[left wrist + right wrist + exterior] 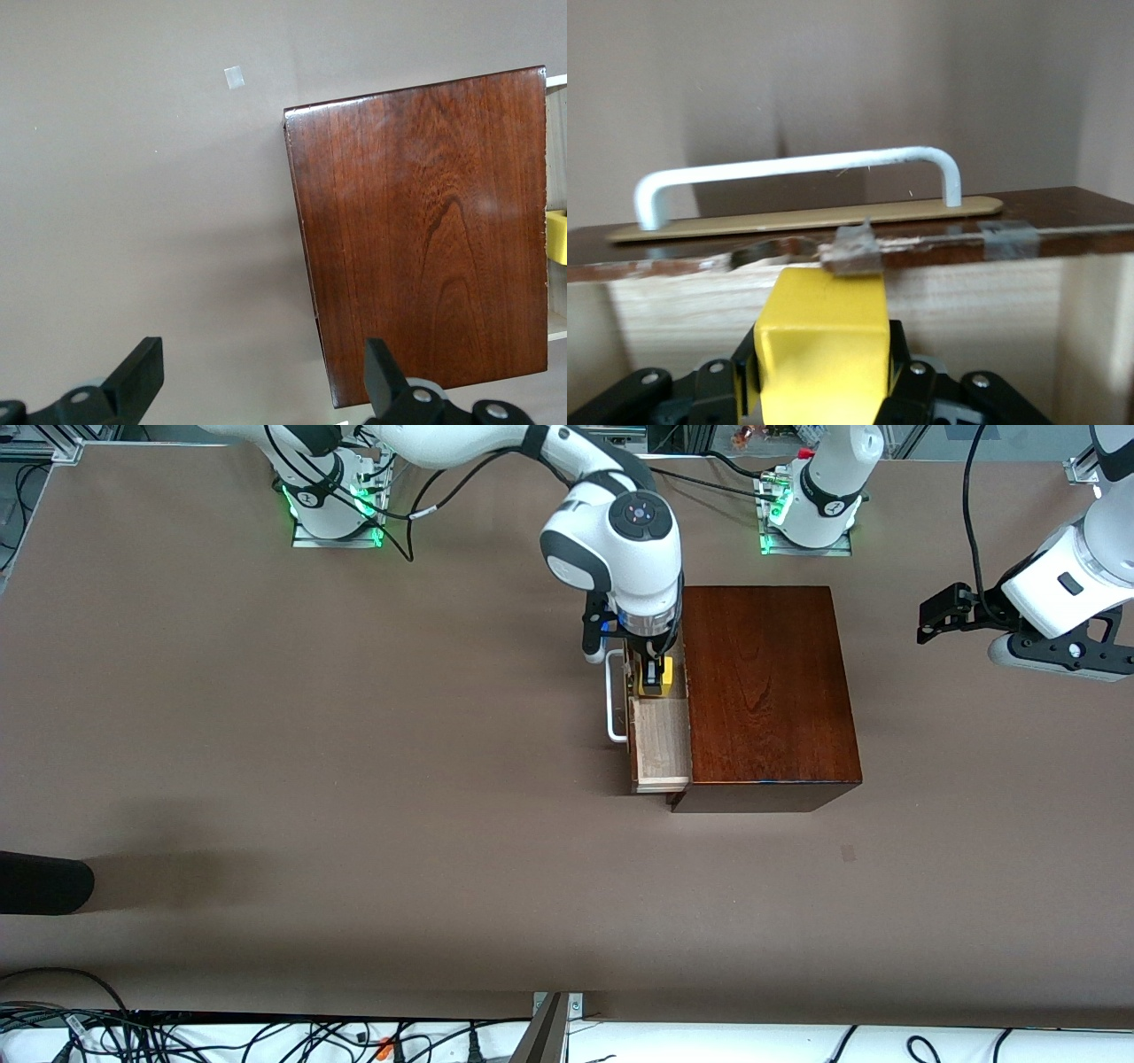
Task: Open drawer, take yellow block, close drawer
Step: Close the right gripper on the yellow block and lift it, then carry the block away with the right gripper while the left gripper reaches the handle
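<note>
1. Looking from the front: right gripper (654,677) sits down in the open drawer (663,735), clamped on the yellow block (664,676); I'd lift straight up, clear of the wooden box (769,691)
2. Left wrist view: left gripper (261,376) waits, fingers apart, over bare table
3. Right wrist view: block squarely pinched; keep off the handle (799,173)

Two glossy white Franka arms are showing black joint bands, black two-finger grippers, trailing black cables, and green lights glowing at their bases.
</note>
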Motion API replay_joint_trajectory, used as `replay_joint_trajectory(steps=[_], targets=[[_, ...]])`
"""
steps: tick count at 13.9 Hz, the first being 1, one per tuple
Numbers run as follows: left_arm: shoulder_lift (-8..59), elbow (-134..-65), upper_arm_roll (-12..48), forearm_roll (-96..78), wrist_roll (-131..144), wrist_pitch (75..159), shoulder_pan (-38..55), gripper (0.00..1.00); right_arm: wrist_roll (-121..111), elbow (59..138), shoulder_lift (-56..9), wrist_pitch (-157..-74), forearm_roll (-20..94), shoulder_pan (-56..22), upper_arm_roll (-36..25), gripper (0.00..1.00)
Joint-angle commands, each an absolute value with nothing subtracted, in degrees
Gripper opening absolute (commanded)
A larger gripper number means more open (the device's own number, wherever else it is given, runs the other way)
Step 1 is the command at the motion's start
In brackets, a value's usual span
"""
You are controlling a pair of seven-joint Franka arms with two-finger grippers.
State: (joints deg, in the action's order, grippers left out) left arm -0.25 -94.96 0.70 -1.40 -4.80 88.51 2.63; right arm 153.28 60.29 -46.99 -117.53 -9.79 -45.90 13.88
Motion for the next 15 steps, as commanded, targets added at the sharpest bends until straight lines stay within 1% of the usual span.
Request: replay_joint_trajectory(steps=[1, 3, 7, 9, 10, 13, 15], targets=[[-0.6, -95.3, 0.8, -1.6, -6.1, 88.1, 2.3, 1.0, 152.9, 59.5, -42.5, -112.1, -6.3, -43.7, 14.7, 0.05], [-0.6, -95.3, 0.8, -1.6, -6.1, 88.1, 2.3, 1.0, 149.9, 59.5, -39.9, -109.5, -3.8, -42.3, 14.7, 0.05], [-0.6, -95.3, 0.8, -1.6, -6.1, 88.1, 2.4, 1.0, 132.3, 60.0, -34.3, -97.2, -2.7, -38.4, 14.2, 0.05], [-0.6, -95.3, 0.9, -1.6, -6.1, 88.1, 2.4, 1.0, 122.2, 61.4, -31.7, -93.0, -2.4, -34.7, 14.2, 0.04], [-0.6, -95.3, 1.0, -1.7, -6.1, 88.1, 2.4, 1.0, 117.1, 63.8, -29.6, -92.2, -0.9, -32.1, 14.2, 0.04], [-0.6, -95.3, 1.2, -1.7, -6.1, 88.0, 2.4, 1.0, 101.7, 74.7, -21.1, -92.2, 2.9, -23.6, 13.7, 0.04], [-0.6, -95.2, 1.4, -1.7, -6.1, 87.5, 2.5, 1.0, 90.8, 83.5, -15.1, -92.9, 3.0, -21.5, 11.0, 0.04]])
